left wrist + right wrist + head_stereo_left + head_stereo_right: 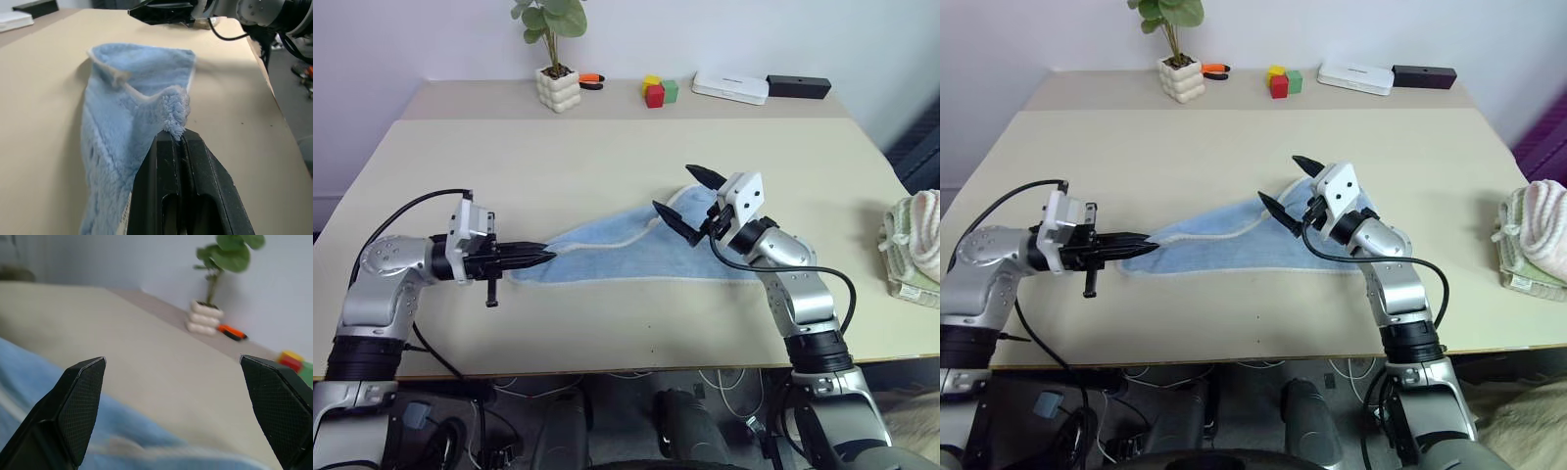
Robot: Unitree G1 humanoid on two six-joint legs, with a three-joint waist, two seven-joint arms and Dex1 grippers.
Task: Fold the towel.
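- left gripper [544, 258] clamped on the corner of the light blue towel [626, 257], lifting it off the table [607, 166]
- right gripper [688, 199] spread wide, empty, above towel's far end

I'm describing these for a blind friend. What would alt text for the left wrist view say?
Two black fingers of the robot's left gripper are shut on a fluffy corner of a light blue towel, lifting it off a beige table. The robot's other gripper is at the towel's far end.
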